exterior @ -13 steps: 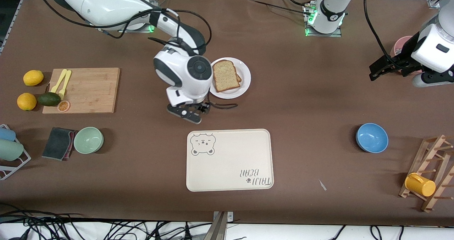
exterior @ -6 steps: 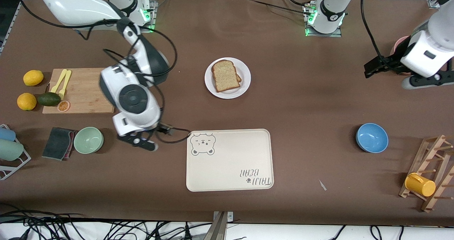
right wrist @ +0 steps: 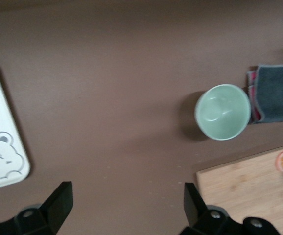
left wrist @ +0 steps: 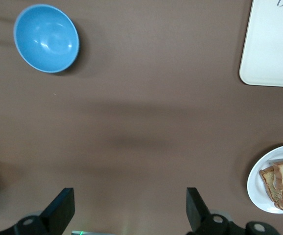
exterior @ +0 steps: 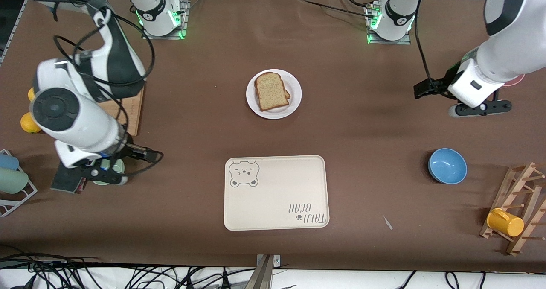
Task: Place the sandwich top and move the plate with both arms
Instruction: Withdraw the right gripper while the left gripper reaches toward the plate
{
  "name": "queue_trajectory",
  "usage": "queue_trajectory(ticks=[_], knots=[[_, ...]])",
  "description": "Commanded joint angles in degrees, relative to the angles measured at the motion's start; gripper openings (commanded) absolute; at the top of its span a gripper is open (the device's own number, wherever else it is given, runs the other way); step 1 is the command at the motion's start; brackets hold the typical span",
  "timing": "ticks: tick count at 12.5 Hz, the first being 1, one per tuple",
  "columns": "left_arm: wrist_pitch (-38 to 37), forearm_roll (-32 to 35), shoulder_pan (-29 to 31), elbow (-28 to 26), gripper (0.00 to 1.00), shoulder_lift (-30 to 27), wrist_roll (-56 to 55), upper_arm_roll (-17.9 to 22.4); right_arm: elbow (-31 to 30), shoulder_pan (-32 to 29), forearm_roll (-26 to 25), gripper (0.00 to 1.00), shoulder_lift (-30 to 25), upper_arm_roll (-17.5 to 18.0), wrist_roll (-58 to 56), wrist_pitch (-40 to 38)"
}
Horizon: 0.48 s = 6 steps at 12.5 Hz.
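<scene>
- The sandwich top (exterior: 271, 91) lies on the plate (exterior: 294, 93), mid-table.
- The tray (exterior: 276, 192) sits nearer the camera.
- My right gripper (exterior: 104, 174) hangs over bare table between the tray and the bowl (right wrist: 223, 111) (cloth (right wrist: 274, 93) just beside it).

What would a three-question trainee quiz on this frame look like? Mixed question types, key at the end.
1. True or false: the bread slice lies on the plate.
2. The right gripper hangs over: A) the tray; B) bare table; C) the blue bowl.
3. Fill in: both the right gripper and the left gripper are ____ and hold nothing.

Key: 1 true; 2 B; 3 open.
</scene>
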Motion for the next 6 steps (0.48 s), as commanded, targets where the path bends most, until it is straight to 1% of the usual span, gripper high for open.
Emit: queue_trajectory(ticks=[1,2,4,5,6], knots=[[8.02,-1.79,-0.03,-11.48,1.0,-4.88,1.49,-0.91,-4.11,-2.4,1.72,1.0,-4.75,-0.88,-6.98,-2.29],[10.83,-2.58,0.06,-13.69,1.0,-4.8,1.49,-2.22,-4.11,-3.1,3.28,1.0,-5.89,-1.49,-9.52,-3.09],[16.72,-5.91,-0.11,-18.34,1.0,-4.8,1.49,-2.85,-5.59,-3.37,3.91,1.0,-8.27,-3.68,-15.49,-3.45],[19.01,-7.14,0.06,-19.93,1.0,-4.62,1.49,-4.51,-7.7,-4.07,6.26,1.0,-10.37,-4.56,-17.27,-3.02],[19.82,-8.46,0.15,-20.73,1.0,-4.53,1.84,-4.7,-10.59,-6.25,9.94,1.0,-12.82,-4.74,-17.63,-2.32]])
